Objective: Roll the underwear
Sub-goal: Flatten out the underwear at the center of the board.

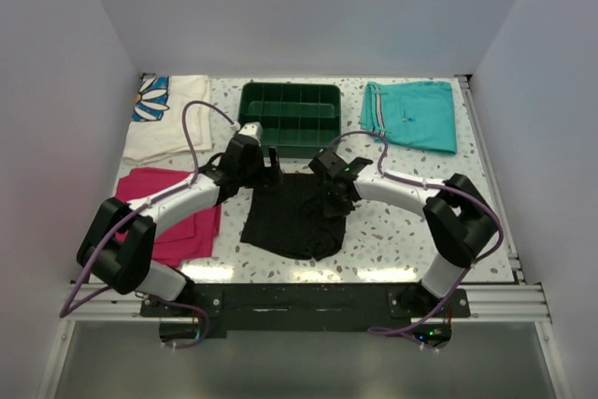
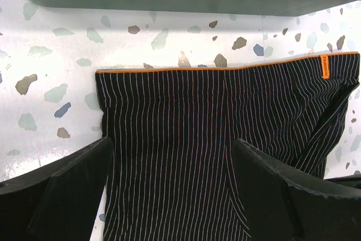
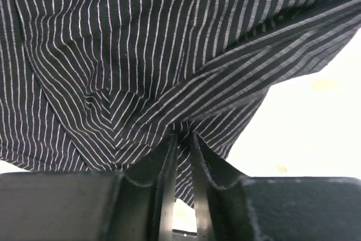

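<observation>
The underwear point(image 1: 297, 217) lies mostly flat in the middle of the table point(image 1: 411, 221), waistband at the far side, close to the green tray point(image 1: 246, 105). The orange tag point(image 2: 327, 67) sits on the waistband's right end.

The right gripper point(image 3: 183, 136) has its 2 fingers almost together, w/ a small fold of the striped cloth pinched between them. The left gripper point(image 2: 172, 142) is spread wide, just over the cloth near the waistband, gripping nothing. I can't tell if it touches the cloth.

What could go wrong:
- The pinch is tiny & the cloth is soft, so it may slip out when pulled.
- Only 1 side is held. If the right side pulls alone, the cloth may drag & twist, & the roll may come out crooked.
- The tray is v. close, so the left arm may bump it.
- Loose folds near the right side may bunch up inside the roll.

The table is white w/ little colored specks & looks smooth, so cloth may slide on it. Teal shorts point(image 1: 411, 114), a pink cloth point(image 1: 154, 184) & a flower towel point(image 1: 168, 114) lie round the edges. Plain white walls point(image 1: 308, 7) stand on 3 sides.
</observation>
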`<state>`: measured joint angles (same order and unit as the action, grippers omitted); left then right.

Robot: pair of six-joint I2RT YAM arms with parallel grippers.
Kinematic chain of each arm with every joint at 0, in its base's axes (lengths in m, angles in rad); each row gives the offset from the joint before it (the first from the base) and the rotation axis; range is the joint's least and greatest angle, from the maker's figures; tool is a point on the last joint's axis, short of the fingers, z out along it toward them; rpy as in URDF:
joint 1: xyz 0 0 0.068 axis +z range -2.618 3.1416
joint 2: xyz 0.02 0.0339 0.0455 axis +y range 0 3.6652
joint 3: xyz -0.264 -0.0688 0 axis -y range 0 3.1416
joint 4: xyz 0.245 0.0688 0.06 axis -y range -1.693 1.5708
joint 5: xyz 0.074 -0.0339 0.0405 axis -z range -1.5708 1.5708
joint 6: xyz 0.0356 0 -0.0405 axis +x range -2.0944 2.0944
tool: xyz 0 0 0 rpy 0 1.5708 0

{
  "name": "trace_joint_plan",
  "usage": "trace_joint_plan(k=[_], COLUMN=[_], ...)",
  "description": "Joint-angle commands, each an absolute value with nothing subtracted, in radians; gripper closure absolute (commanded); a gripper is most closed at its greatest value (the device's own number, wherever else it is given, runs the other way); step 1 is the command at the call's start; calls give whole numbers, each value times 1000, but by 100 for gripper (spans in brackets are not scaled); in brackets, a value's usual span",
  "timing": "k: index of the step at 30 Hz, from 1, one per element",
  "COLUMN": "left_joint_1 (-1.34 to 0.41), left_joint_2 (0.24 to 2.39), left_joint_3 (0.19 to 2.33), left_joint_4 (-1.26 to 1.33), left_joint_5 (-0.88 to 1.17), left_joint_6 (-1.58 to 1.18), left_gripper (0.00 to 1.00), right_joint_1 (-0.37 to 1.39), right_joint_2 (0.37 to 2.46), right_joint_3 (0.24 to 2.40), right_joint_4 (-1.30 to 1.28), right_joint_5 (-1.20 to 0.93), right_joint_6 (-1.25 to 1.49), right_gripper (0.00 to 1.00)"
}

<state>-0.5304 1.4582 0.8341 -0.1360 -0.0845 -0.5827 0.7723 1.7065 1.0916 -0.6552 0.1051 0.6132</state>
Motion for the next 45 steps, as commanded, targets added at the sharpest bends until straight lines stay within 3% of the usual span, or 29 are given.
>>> trace_joint_plan(k=[1, 8, 19, 21, 22, 23, 24, 26, 27, 33, 38, 45], left_joint_1=[-525, -525, -525, -525, -525, -525, -525, -525, -525, -525, -506, -460], left_joint_2=[1447, 1454, 1453, 1457, 1460, 1466, 1468, 1483, 1491, 1552, 1589, 1631], left_joint_3=[819, 810, 796, 801, 801, 807, 810, 819, 824, 861, 870, 853], left_joint_4=[-101, -90, -78, -75, -75, -75, -74, -71, -72, -60, -25, 54], left_joint_5=[-69, -54, -45, -40, -38, -32, -26, -9, -8, 26, 49, 115], left_joint_6=[-575, -563, -555, -554, -551, -549, -545, -531, -526, -505, -499, -489], left_gripper=[8, 8, 8, 8, 8, 8, 8, 8, 8, 11, 16, 27], right_joint_1=[776, 775, 762, 749, 743, 733, 723, 683, 661, 391, 342, 275], right_joint_2=[1603, 1493, 1341, 1327, 1321, 1309, 1302, 1264, 1247, 1257, 1434, 1580], right_joint_3=[1054, 922, 781, 785, 788, 802, 813, 847, 854, 886, 1047, 1089], right_joint_4=[-690, -713, -873, -894, -897, -899, -903, -905, -893, -623, -605, -525], right_joint_5=[175, 278, 480, 495, 497, 499, 497, 480, 459, 88, 14, -103], right_joint_6=[650, 771, 954, 963, 966, 963, 956, 937, 904, 692, 565, 502], right_gripper=[91, 100, 99, 87, 76, 53, 46, 42, 34, 33, 35, 37])
